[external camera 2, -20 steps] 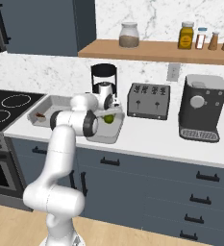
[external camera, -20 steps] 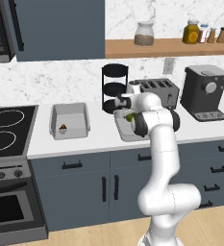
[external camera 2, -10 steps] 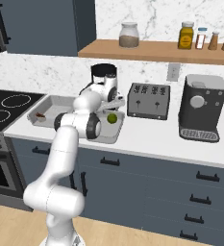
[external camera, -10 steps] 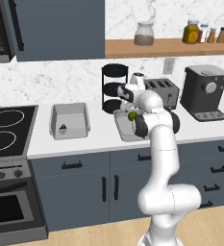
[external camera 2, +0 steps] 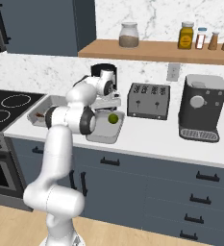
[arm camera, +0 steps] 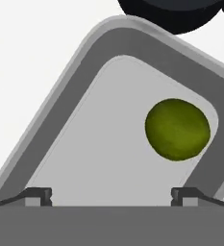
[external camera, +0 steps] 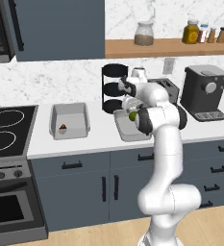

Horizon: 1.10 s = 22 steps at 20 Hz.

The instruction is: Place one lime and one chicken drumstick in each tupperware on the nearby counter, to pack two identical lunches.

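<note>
Lime [arm camera: 177, 129] in tupperware [arm camera: 108, 144] | claw [arm camera: 111, 194] spread, tips barely visible

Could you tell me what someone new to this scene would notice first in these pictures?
Most likely the green lime, lying loose near one corner of the grey tupperware on the white counter, with the open gripper above it. Next, the second tupperware nearer the stove, holding a small brown piece, and the grey toaster beside the coffee machine.
</note>
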{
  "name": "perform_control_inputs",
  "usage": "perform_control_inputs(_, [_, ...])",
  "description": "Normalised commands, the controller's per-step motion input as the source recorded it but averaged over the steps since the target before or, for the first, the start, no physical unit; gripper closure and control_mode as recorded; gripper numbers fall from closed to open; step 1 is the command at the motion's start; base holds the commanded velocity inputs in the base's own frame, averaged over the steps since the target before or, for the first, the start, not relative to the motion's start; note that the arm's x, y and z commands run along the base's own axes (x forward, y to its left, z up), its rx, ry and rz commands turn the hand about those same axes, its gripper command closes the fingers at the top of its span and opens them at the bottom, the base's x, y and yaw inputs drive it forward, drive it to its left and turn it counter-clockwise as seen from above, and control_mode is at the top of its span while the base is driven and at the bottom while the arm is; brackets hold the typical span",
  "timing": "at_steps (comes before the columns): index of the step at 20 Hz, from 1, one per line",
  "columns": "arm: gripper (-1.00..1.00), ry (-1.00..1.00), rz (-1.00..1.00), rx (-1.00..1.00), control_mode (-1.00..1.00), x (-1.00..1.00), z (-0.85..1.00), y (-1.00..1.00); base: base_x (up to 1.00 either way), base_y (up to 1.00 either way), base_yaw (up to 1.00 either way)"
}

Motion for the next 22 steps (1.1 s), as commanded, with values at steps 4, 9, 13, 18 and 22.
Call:
perform_control_inputs(4, [-1.0,0.0,0.0,0.0,-1.0,-1.0,-0.61,0.8,0.0,0.0,0.0])
perform_control_inputs(9, [-1.0,-0.04,0.0,0.03,-1.0,-1.0,-0.44,0.41,0.0,0.0,0.0])
perform_control_inputs(13, [-1.0,-0.02,0.01,0.06,-1.0,-1.0,0.19,0.06,0.0,0.0,0.0])
perform_control_inputs(18, [-1.0,0.0,0.06,-0.02,-1.0,-1.0,0.96,0.0,0.0,0.0,0.0])
perform_control_inputs(22, [-1.0,0.0,0.04,-0.06,-1.0,-1.0,1.0,-0.03,0.0,0.0,0.0])
